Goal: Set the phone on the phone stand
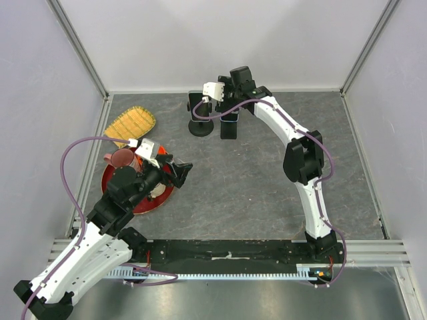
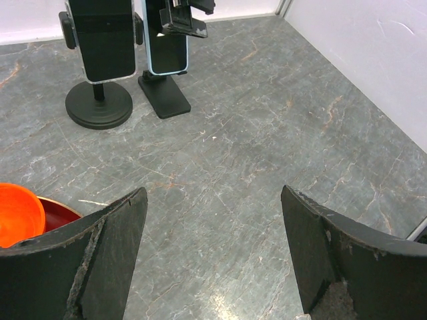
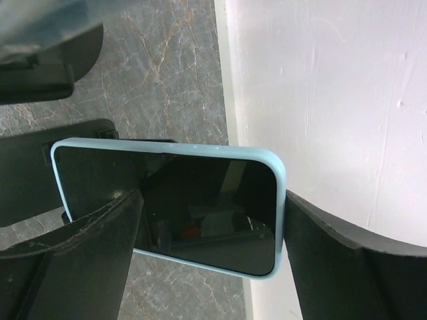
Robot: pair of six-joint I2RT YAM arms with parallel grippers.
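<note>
The phone (image 3: 200, 193), dark-screened in a light blue case, leans upright on the black stand with the rectangular foot (image 2: 164, 97) at the back of the table; it also shows in the top view (image 1: 230, 117) and the left wrist view (image 2: 167, 50). My right gripper (image 3: 212, 197) is open astride the phone's upper end: the right finger (image 3: 333, 260) touches its top edge and the left finger (image 3: 80, 253) is in front of the screen. My left gripper (image 2: 213, 193) is open and empty above bare table, near the red plate.
A second stand with a round foot (image 2: 99, 107) holds a black phone (image 2: 101, 37) just left of the blue one. A red plate (image 1: 117, 200) with an orange bowl (image 2: 17, 213), a brown cup (image 1: 120, 159) and a yellow woven mat (image 1: 131, 123) lie at the left. White walls surround the table.
</note>
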